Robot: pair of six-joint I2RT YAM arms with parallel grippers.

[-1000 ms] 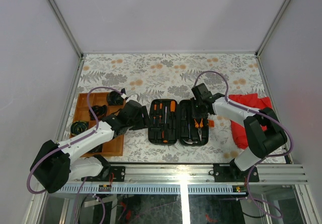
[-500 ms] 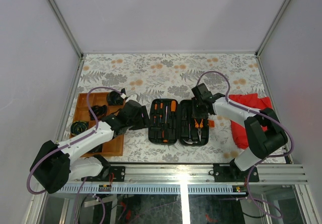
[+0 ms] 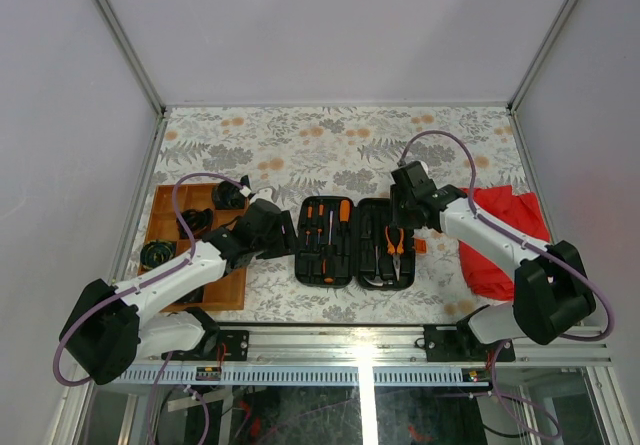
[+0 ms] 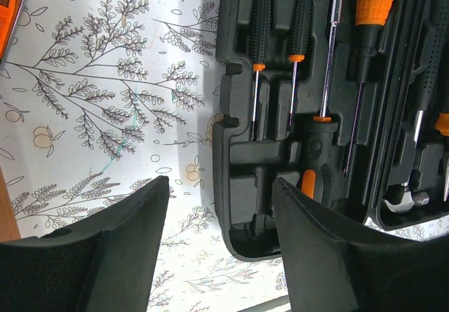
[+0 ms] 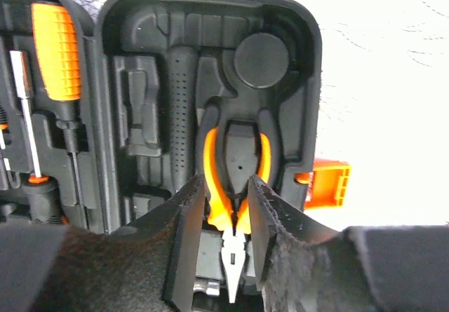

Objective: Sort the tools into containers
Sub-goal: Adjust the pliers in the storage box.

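Note:
The black tool case point(image 3: 355, 242) lies open at the table's centre, its orange latch point(image 3: 419, 246) on the right side. Orange-and-black screwdrivers point(image 4: 259, 24) fill its left half. The right half holds the orange-handled pliers point(image 5: 235, 179) and the black-handled hammer point(image 5: 181, 116), each in its moulded slot. My right gripper point(image 5: 226, 180) hovers over the pliers, jaws a little apart on either side of the pivot, with the pliers lying in the case. My left gripper point(image 4: 221, 182) is open and empty over the case's near left corner. The wooden tray point(image 3: 165, 205) sits at the left.
A red cloth point(image 3: 500, 235) lies at the right, beside the right arm. Black round items point(image 3: 228, 197) sit in the tray's compartments under the left arm. A floral cloth point(image 3: 330, 145) covers the table.
The right gripper's jaws have spread apart over the pliers, and the right arm's elbow has swung out to the right. The left arm has not moved.

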